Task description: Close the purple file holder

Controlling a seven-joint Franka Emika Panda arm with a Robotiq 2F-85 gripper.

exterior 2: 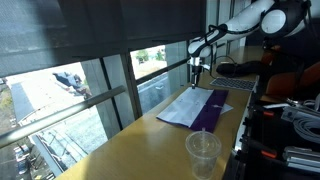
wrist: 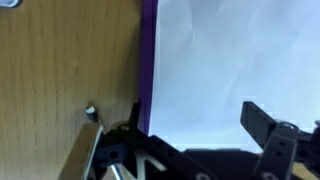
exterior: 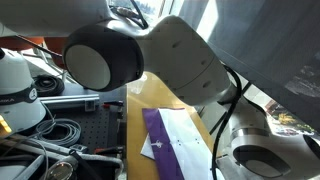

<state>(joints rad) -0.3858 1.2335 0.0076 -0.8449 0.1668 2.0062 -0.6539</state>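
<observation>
The purple file holder (exterior 2: pixel 212 108) lies open on the wooden tabletop (exterior 2: pixel 140 145), with a white sheet (exterior 2: pixel 183 107) spread out beside its purple cover. It also shows in an exterior view (exterior: pixel 165 145), partly hidden by the arm. My gripper (exterior 2: pixel 196 68) is down at the holder's far end. In the wrist view the gripper (wrist: pixel 195 130) is open and empty, its fingers straddling the white sheet (wrist: pixel 230 60), with the holder's purple edge (wrist: pixel 148 60) by one finger.
A clear plastic cup (exterior 2: pixel 203 152) stands on the wood near the front. A window wall (exterior 2: pixel 90 80) runs along one long side of the table. Cables and equipment (exterior 2: pixel 290 115) crowd the other side. A white device (exterior: pixel 15 85) and cable coils (exterior: pixel 60 130) sit beside the table.
</observation>
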